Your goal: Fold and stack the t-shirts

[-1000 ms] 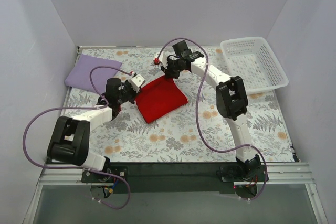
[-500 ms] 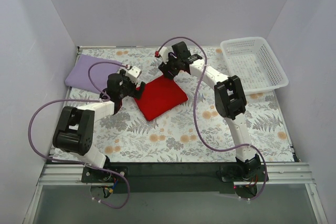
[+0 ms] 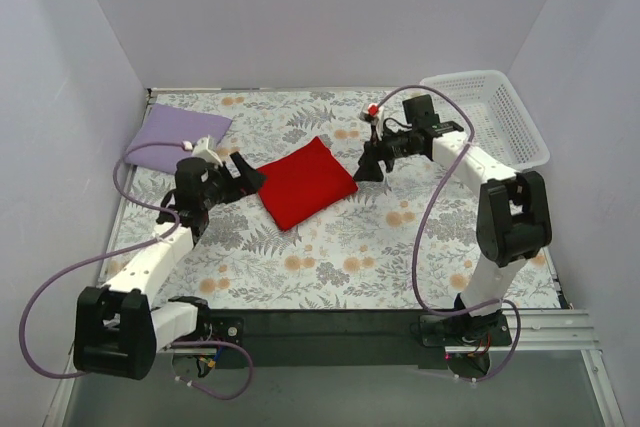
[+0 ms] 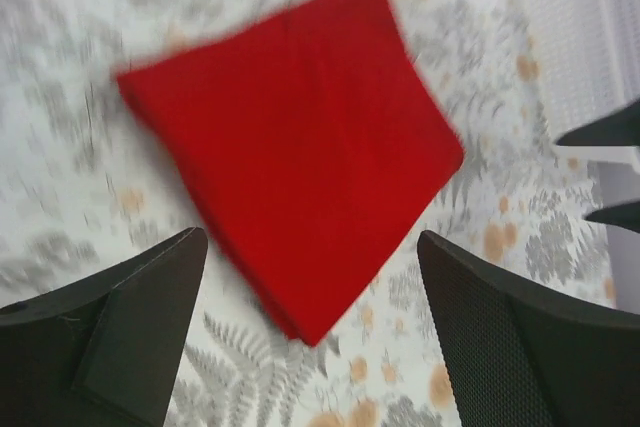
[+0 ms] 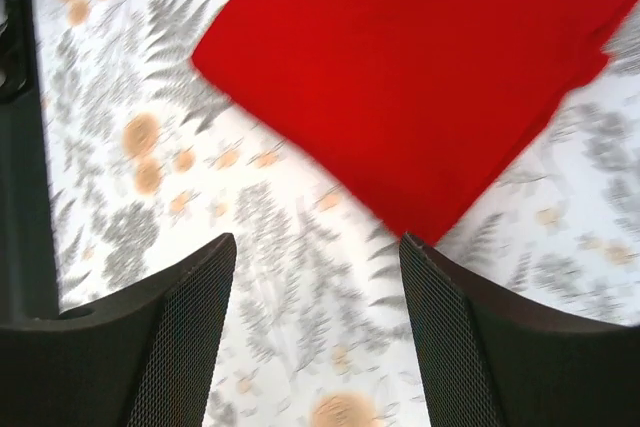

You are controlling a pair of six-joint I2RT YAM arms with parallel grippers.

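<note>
On the table (image 3: 400, 247), left end effector (image 3: 250, 175) and right end effector (image 3: 372, 167), both spread, flank the red t-shirt (image 3: 305, 183).

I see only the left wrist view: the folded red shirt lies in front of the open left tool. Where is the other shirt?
Observer: The lilac shirt lies folded at the far left corner of the table, apart from the red shirt.
Operator: Does the right tool hold something?
Observer: No. The right tool is open with nothing between its fingers. In the top view it hangs just right of the red shirt.
Operator: The white thing at my upper right, is it the basket?
Observer: Yes. The white basket stands at the far right corner, beyond the right arm.
</note>
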